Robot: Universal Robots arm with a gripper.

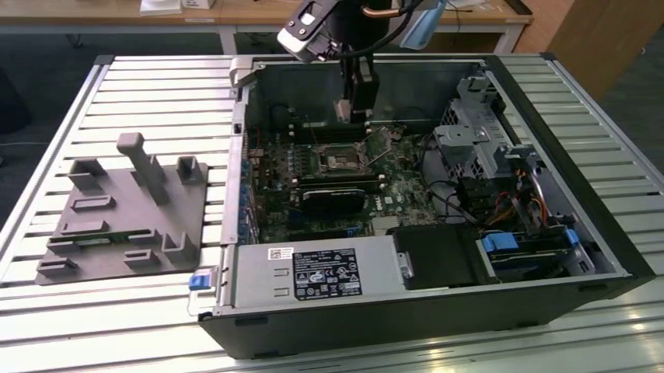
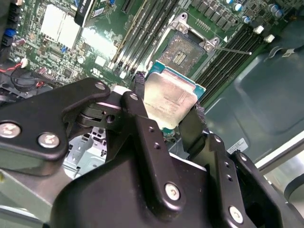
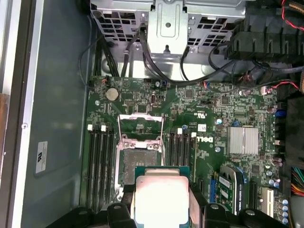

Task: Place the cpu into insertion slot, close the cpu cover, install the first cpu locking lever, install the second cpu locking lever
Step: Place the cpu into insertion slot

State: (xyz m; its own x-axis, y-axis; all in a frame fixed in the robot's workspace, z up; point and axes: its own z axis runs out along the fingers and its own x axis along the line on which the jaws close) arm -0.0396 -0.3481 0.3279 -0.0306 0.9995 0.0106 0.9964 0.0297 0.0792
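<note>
The slatted metal bench (image 1: 155,85) carried an open computer case (image 1: 415,330) lying on its side. A grey moulded fixture (image 1: 104,225) sat on the bench beside it, toward the exterior view's left and apart from the case.

Inside the case the green circuit board (image 3: 190,109) lay flat on the floor of the case. The arm (image 1: 322,23) reached down from above into the case opening.

The end effector (image 1: 353,109) hung above the board, close to the insertion slot (image 1: 340,161). In both wrist views its two black fingers (image 2: 137,95) were clamped on opposite edges of the cpu (image 2: 168,102), silver top facing the cameras. The cpu (image 3: 161,199) was held clear of the board, not seated. In the first wrist view its edge overlapped the near edge of the insertion slot (image 3: 140,164).

The slot's dark centre was exposed, with long black memory slots (image 3: 99,166) on either side. The cpu cover (image 3: 140,116) stood swung open off the slot, on the side away from the cpu.
</note>
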